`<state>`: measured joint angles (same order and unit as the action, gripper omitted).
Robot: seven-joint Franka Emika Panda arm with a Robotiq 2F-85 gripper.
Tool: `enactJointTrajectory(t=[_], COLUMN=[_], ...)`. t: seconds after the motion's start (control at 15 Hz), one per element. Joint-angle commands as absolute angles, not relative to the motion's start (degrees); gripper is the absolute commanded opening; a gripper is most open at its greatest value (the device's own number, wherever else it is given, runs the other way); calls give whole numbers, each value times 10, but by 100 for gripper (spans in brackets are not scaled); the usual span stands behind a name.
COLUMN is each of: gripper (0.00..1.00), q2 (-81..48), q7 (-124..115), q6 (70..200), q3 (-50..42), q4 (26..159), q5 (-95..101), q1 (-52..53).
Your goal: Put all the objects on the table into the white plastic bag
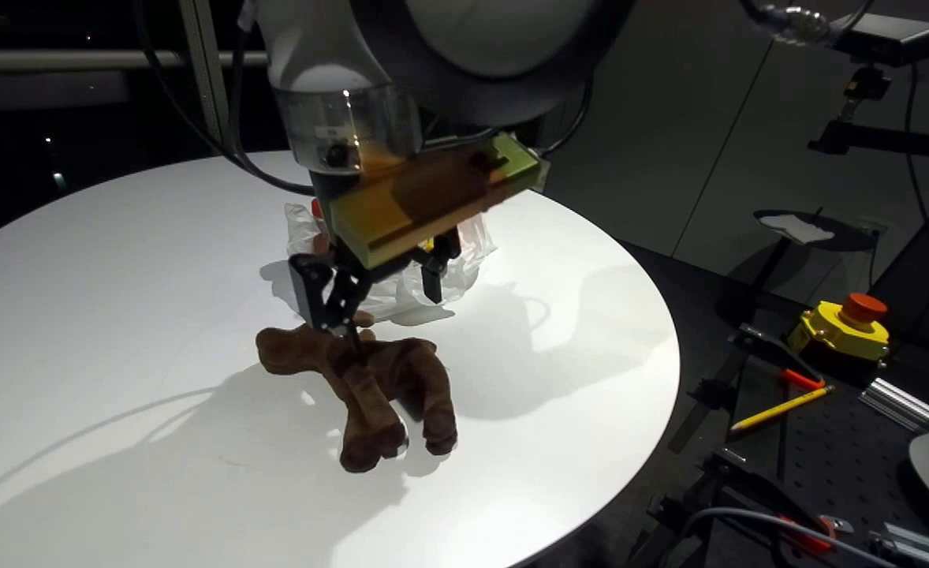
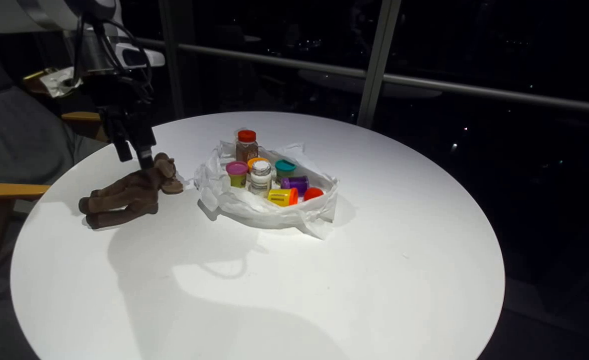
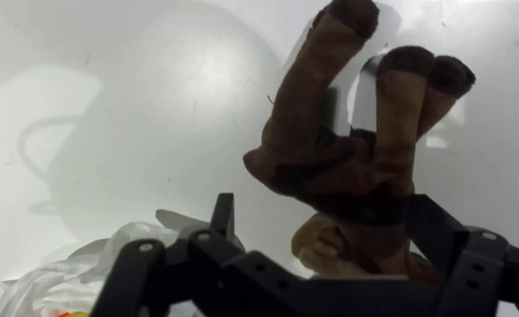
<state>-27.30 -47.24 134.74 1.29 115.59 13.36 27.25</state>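
A brown soft toy with several long limbs lies on the white table; it shows in both exterior views (image 1: 366, 386) (image 2: 129, 192) and in the wrist view (image 3: 330, 163). My gripper (image 1: 392, 312) (image 2: 134, 155) (image 3: 323, 213) is open and low over the toy's head end. In the wrist view the right finger is against or very close to the toy's side; contact is unclear. The left finger is apart from it, over bare table. The white plastic bag (image 2: 274, 217) (image 1: 464, 276) (image 3: 65, 286) lies spread open beside the toy.
The bag holds several items, among them a red-lidded jar (image 2: 247, 147), a white bottle (image 2: 261, 181), a yellow tub (image 2: 278, 196) and a red ball (image 2: 313, 193). The round table (image 2: 354, 280) has a chair (image 2: 9, 190) at its edge. A stop button (image 1: 843, 327) stands off the table.
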Motion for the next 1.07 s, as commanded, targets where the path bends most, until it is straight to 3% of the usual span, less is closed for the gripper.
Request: enactJointTrajectory(t=[0.0, 1.0], gripper=[100, 100], q2=[-250, -286], q7=[-429, -298], q6=[1419, 1577], q3=[34, 27], q4=[1217, 1233], q5=[144, 113], q1=[249, 245])
